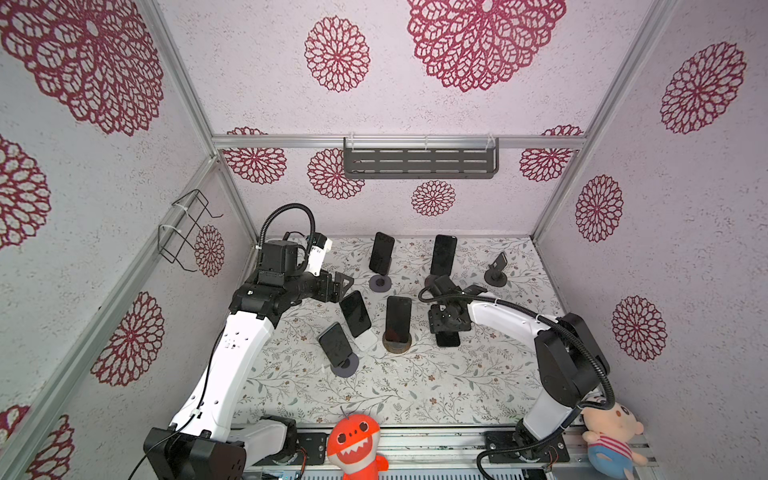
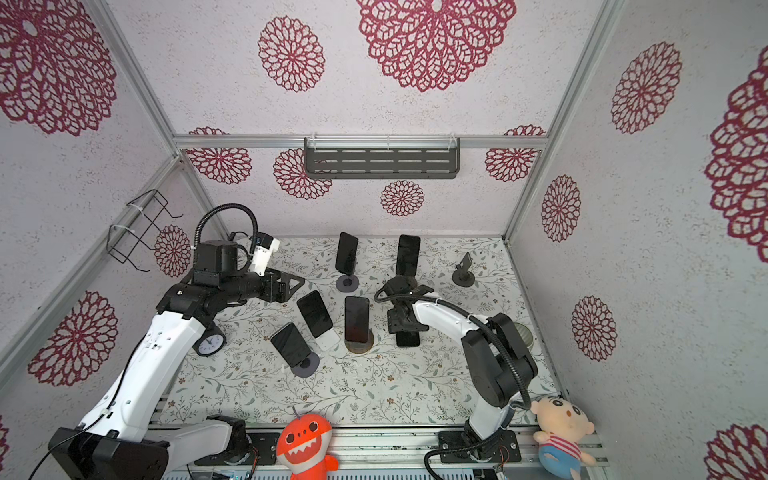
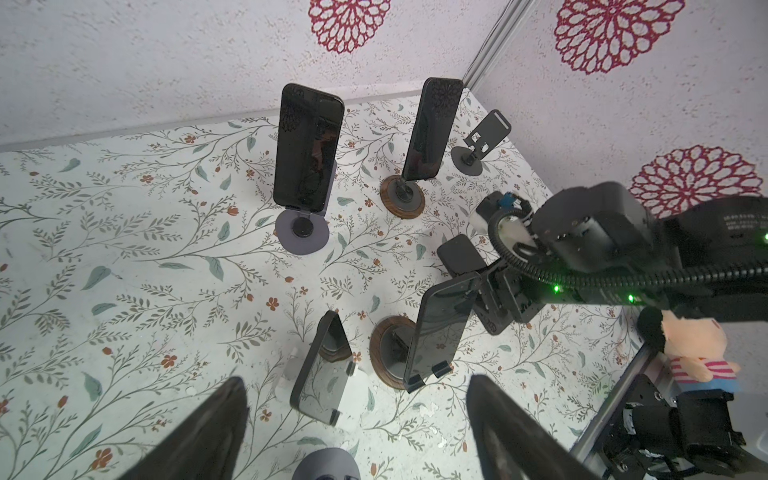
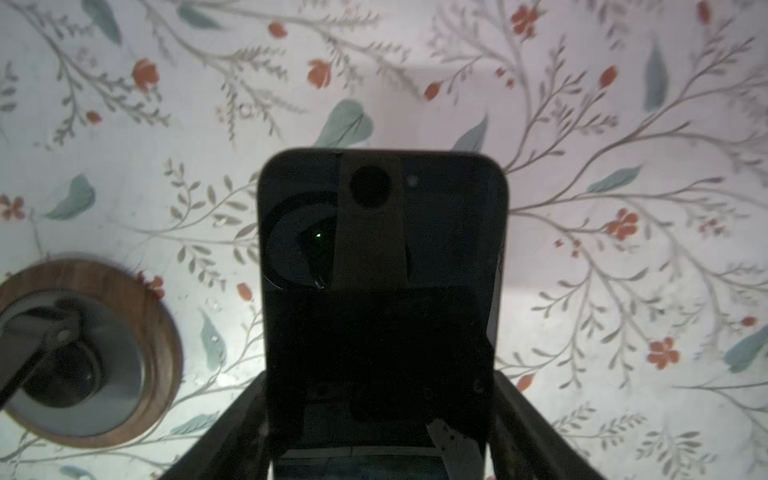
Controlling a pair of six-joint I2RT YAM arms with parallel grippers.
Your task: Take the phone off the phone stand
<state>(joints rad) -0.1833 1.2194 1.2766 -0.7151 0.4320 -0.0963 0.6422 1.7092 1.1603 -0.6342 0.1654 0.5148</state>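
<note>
Stands hold most of what you have on the floral table [image 1: 415, 395]: at the back the grey-disc stand [image 1: 380, 284] carries the back-left handset [image 1: 381, 253] upright, beside it the back wooden-base stand [image 3: 403, 199] carries the tall handset [image 1: 443, 254], and the small black stand [image 1: 496, 270] sits toward the back right corner. Nearer you, the front wooden-base stand [image 1: 397, 345] props the middle handset [image 1: 398, 318], the white stand [image 1: 366, 341] leans the tilted handset [image 1: 355, 313] back, and the front grey stand [image 1: 345, 365] holds the low handset [image 1: 334, 343]. Your phone [image 4: 382, 291] is in none of these cradles: the right gripper [image 4: 378, 374] is clamped on its two long edges, holding it low over the table, to the right of the front wooden-base stand in both top views; you cannot tell whether it touches the table. A wood-ringed base [image 4: 83, 353] lies just beside it in the right wrist view, and that is the front wooden-base stand. Your left gripper [image 1: 343, 286] hangs with its pincer wide apart and nothing in it, just behind the tilted handset. The right arm [image 1: 498, 316] hides the back wooden-base stand's foot in both top views; the clock [image 2: 210, 343] sits tucked under the left arm [image 2: 166, 353]. On the walls are the slotted shelf [image 1: 419, 162] and the wire basket [image 1: 187, 230]; the orange plush [image 1: 353, 444] and the doll [image 1: 611, 432] sit on the front rail
</note>
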